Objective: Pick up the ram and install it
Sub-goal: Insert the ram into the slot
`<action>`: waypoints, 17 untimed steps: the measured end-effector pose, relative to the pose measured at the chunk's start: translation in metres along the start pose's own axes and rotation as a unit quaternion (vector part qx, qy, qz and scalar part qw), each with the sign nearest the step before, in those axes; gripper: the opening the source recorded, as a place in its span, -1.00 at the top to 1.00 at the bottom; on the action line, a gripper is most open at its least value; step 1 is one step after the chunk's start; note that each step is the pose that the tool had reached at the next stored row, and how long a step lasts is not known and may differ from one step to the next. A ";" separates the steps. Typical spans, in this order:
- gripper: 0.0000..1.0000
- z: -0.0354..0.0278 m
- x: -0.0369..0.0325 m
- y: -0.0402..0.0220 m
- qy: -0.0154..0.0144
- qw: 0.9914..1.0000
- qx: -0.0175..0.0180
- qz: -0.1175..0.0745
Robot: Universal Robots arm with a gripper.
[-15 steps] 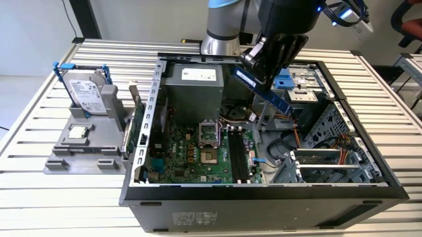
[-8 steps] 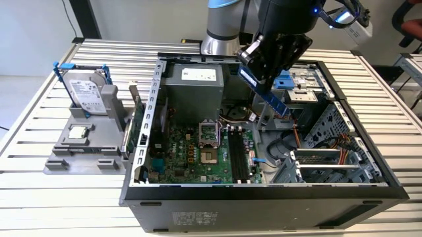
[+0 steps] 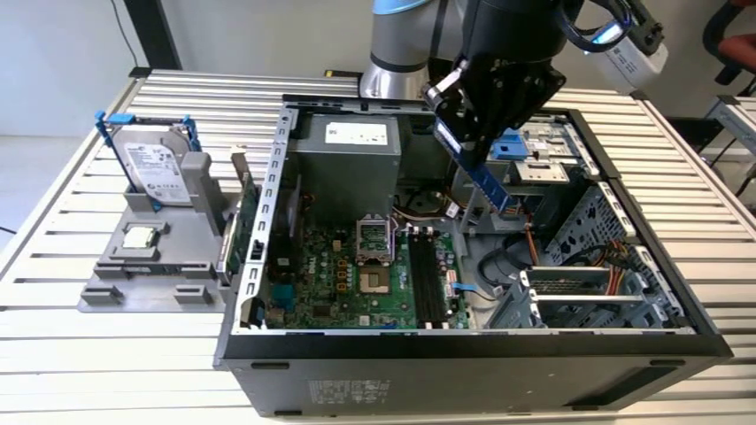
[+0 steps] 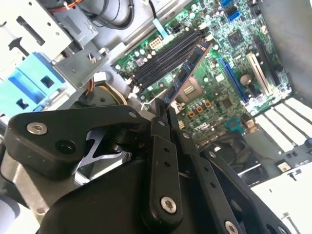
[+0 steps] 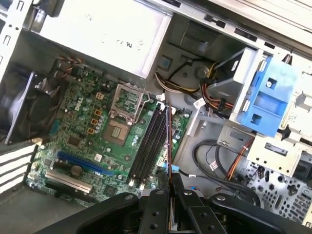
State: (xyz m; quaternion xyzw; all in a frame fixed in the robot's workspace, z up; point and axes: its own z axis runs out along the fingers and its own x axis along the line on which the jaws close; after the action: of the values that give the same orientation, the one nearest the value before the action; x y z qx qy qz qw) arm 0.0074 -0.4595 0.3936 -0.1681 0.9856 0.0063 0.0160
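Observation:
My gripper [image 3: 463, 133] hangs over the open computer case [image 3: 473, 341], shut on the ram [image 3: 487, 181]. The ram is a long narrow stick that slants down from the fingers toward the motherboard [image 3: 354, 283]. In the second wrist view the ram [image 4: 187, 68] sticks out past the gripper [image 4: 163, 108] and points at the black memory slots [image 4: 165, 53]. The first wrist view has the ram [image 5: 168, 141] edge-on as a thin line above the slots [image 5: 148, 146], with the gripper [image 5: 168, 178] closed around its near end. The stick is above the board, not seated.
At the exterior view's left, a grey fixture [image 3: 119, 297] holds a silver hard drive [image 3: 154, 164] with blue rails and a small processor chip [image 3: 140, 237]. Inside the case are a processor socket [image 3: 372, 239], a power supply [image 3: 349, 159], a blue drive bracket [image 3: 511, 146] and cables [image 5: 214, 161].

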 end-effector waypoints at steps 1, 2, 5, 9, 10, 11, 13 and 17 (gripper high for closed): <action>1.00 0.0000 0.0000 0.0000 0.000 1.000 0.000 0.008; 1.00 0.0000 0.0000 0.0000 0.000 1.000 0.001 0.015; 1.00 0.0000 0.0000 0.0000 0.000 0.999 0.001 0.035; 1.00 0.0000 0.0000 0.0000 0.000 0.998 0.002 0.061; 1.00 0.0000 0.0000 0.0000 0.000 0.998 0.002 0.067; 1.00 0.0000 0.0000 0.0000 -0.001 0.997 0.002 0.072; 1.00 0.0000 0.0000 0.0000 -0.001 0.997 0.003 0.080; 1.00 0.0000 0.0000 0.0000 -0.001 0.995 0.003 0.096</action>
State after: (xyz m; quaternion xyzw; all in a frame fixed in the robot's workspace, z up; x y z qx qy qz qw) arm 0.0074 -0.4595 0.3936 -0.0728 0.9972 0.0047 0.0165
